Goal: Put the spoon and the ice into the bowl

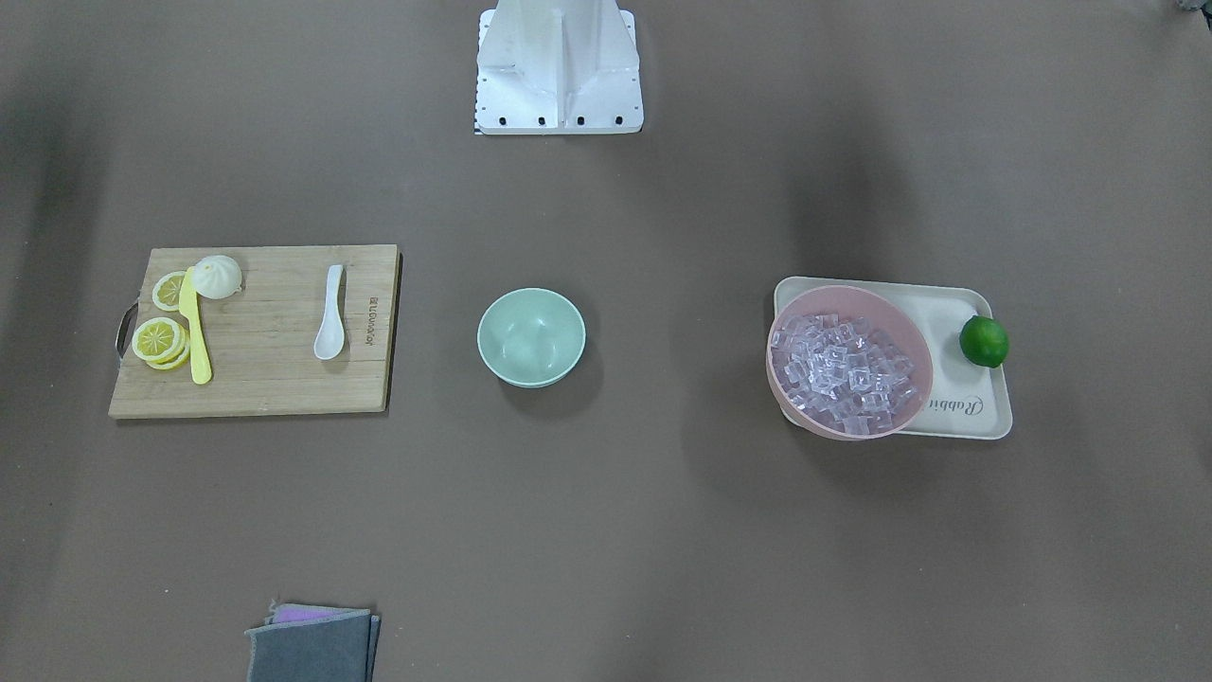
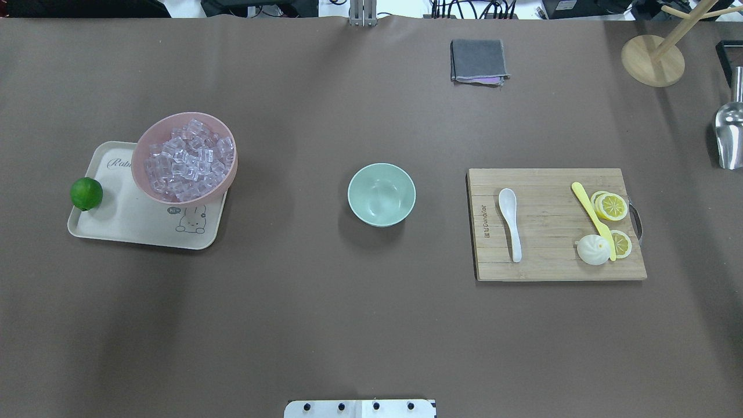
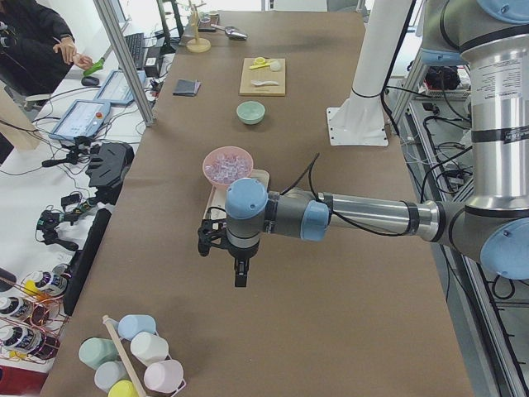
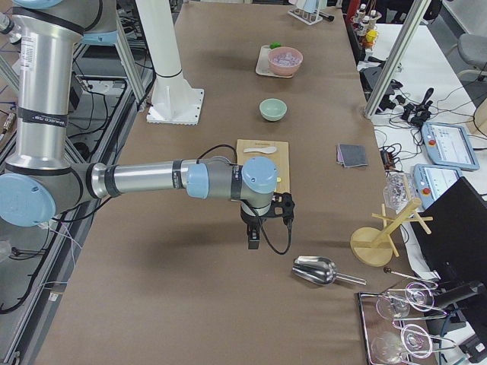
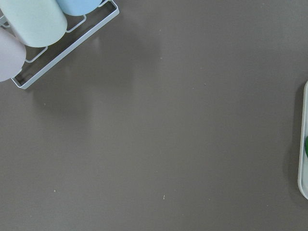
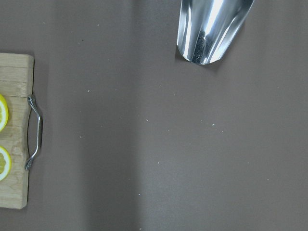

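Note:
The white spoon (image 2: 509,223) lies on a wooden cutting board (image 2: 545,261), right of the mint-green bowl (image 2: 381,194), which stands empty at the table's middle. Clear ice cubes (image 2: 187,159) fill a pink bowl (image 2: 231,174) on a cream tray (image 2: 133,226) at the left. Neither gripper shows in the overhead or front views. The left gripper (image 3: 240,277) hangs over bare table beyond the tray's end. The right gripper (image 4: 253,242) hangs beyond the board's handle end, near a metal scoop (image 4: 316,270). I cannot tell whether either is open or shut.
A yellow knife (image 2: 592,217), lemon slices (image 2: 612,206) and a white bun (image 2: 593,251) share the board. A lime (image 2: 86,193) sits on the tray. A grey cloth (image 2: 478,60) lies at the far edge. A cup rack (image 5: 29,29) and a wooden stand (image 2: 653,60) are at the table's ends.

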`<state>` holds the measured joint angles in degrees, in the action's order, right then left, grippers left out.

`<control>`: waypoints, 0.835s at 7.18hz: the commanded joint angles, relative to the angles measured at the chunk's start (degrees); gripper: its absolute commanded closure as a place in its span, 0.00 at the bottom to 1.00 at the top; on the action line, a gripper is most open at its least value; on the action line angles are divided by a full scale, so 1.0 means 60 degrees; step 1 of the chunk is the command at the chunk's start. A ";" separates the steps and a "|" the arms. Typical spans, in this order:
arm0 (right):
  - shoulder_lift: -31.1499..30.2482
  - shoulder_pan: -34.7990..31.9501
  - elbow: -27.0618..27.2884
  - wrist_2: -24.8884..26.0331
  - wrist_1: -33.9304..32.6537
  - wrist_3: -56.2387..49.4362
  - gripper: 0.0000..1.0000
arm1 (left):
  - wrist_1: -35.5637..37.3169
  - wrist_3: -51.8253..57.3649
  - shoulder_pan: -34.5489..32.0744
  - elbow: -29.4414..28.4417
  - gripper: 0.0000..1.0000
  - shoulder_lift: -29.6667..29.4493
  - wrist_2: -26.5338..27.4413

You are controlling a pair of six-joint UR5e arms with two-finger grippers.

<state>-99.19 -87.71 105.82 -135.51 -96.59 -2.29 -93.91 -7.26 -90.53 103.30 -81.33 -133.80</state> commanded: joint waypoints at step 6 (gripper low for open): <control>0.0008 0.0000 0.0029 -0.0002 0.0000 -0.0014 0.00 | -0.0007 0.0054 0.0000 -0.0048 0.02 0.0063 -0.0024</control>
<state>-99.15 -87.72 105.93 -135.53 -96.59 -2.32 -94.07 -6.95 -90.53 103.13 -80.95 -133.97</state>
